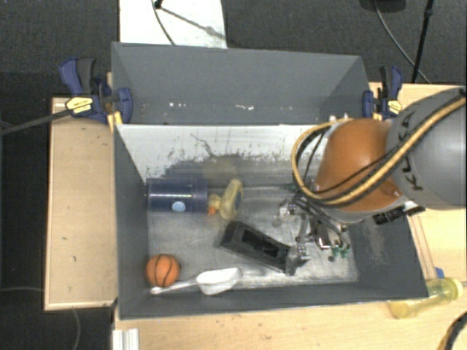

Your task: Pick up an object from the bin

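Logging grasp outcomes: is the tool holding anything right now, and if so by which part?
It cannot be told. The tool is down at the right end of the flat black block, but no clear grip on that end shows.

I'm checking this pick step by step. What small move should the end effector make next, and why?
Likely a short shift toward the view's left, centring over the black flat block. The end effector sits at that block's right end, not its middle, so a grasp there might slip. The white scoop lies just in front of the block, so keep the shift small.
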Robot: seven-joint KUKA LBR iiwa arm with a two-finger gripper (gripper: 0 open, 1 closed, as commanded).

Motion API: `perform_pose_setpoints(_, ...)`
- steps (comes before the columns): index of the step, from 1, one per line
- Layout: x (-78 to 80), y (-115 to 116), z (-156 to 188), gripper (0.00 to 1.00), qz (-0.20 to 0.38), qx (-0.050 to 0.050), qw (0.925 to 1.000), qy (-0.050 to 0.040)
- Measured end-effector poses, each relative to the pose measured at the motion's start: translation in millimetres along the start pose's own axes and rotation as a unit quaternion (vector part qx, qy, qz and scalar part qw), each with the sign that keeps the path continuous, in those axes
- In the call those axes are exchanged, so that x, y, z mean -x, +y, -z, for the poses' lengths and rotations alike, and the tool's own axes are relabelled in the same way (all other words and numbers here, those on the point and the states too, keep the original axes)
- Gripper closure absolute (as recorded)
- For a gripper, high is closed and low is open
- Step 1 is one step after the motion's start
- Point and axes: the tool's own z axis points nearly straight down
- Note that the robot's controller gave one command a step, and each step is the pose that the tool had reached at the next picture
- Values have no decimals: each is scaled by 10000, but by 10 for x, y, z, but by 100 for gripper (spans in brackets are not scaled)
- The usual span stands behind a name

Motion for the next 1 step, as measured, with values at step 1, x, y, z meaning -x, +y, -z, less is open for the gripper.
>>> perform_pose_setpoints(1,104,52,-363,0,48,-2,10000,-37)
